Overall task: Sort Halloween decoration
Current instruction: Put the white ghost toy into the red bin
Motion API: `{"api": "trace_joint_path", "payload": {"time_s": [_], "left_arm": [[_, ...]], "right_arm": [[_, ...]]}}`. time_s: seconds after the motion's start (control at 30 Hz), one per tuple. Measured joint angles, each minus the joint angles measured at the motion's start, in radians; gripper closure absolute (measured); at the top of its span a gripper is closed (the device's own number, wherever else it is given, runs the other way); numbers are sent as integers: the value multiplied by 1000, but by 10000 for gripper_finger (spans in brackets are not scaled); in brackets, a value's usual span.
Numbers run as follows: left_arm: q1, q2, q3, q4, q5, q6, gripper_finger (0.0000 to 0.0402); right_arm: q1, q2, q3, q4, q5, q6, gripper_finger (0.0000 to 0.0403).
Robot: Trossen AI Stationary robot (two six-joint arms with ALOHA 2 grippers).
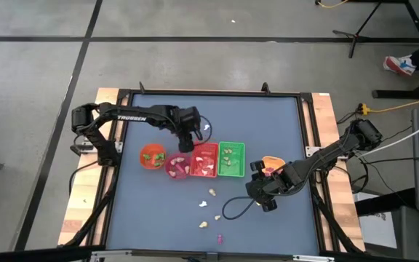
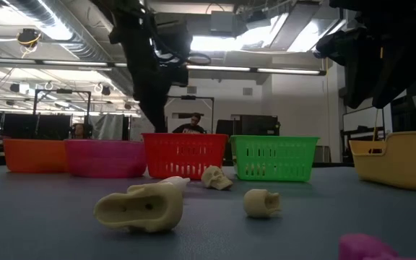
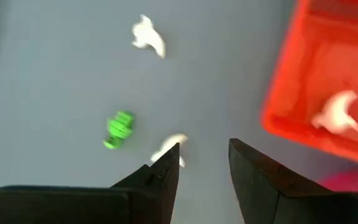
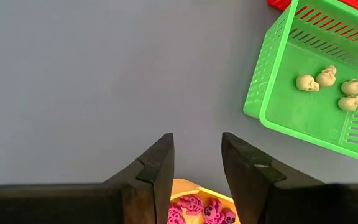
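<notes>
A row of containers sits across the middle of the blue-grey tabletop: a round orange plastic bowl nearest the left edge, a round magenta-pink plastic bowl, a red slotted plastic basket and a green slotted plastic basket. A yellow-orange plastic tray lies apart, nearer the right edge.

The left hand hangs just behind the red basket's far rim, its fingers a narrow gap apart and holding nothing. On the bare tabletop below it lie a small green plastic trinket and two small white ghost-like trinkets, one right at a fingertip.

The right hand hovers over the yellow-orange tray, fingers a narrow gap apart and empty; magenta-pink skull trinkets lie in that tray. Four cream-yellow plastic skulls lie in the green basket.

Towards the front edge, loose cream-yellow trinkets are scattered, with one magenta-pink trinket closest to that edge.
</notes>
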Motion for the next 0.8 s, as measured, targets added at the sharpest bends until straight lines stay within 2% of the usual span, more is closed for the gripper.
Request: {"api": "trace_joint_path", "payload": {"time_s": [0.23,0.4,0.57,0.8], "left_arm": [[59,0,0,28,-3,2,278],[86,7,0,29,-3,-13,250],[111,42,0,29,12,-77,223],[136,112,0,28,13,-195,219]], "right_arm": [[0,0,0,0,0,0,269],[0,0,0,0,0,0,269],[0,0,0,0,0,0,269],[0,0,0,0,0,0,269]]}}
